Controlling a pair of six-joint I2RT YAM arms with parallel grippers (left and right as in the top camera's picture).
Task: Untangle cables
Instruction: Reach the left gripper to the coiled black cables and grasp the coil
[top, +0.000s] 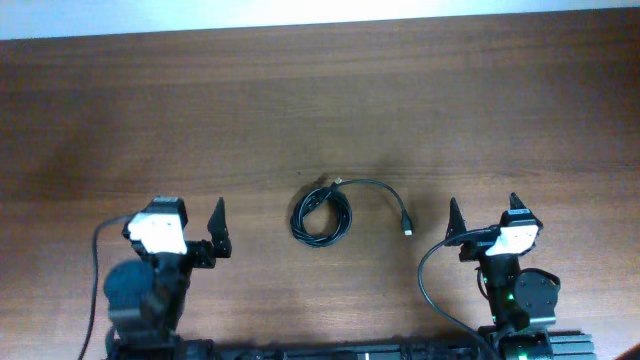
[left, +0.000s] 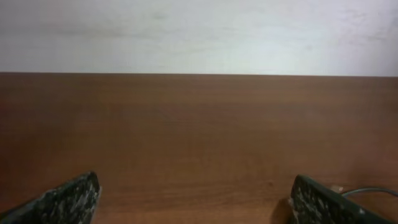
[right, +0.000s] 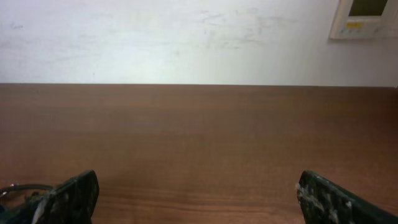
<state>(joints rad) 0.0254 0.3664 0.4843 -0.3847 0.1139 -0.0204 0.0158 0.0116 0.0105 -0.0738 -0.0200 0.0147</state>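
The cables (top: 322, 215) are thin black cord wound into one small messy coil in the middle of the wooden table (top: 300, 90), between the two arms and touching neither. A single tail arcs off to the right, so the whole thing runs left-right, and the tail's plug points back toward the robot. I count two light metal tips, but can't tell how many separate cords are in the coil. There are two grippers, the left gripper (left: 196, 186) and right gripper (right: 199, 186), both spread wide with nothing in them.
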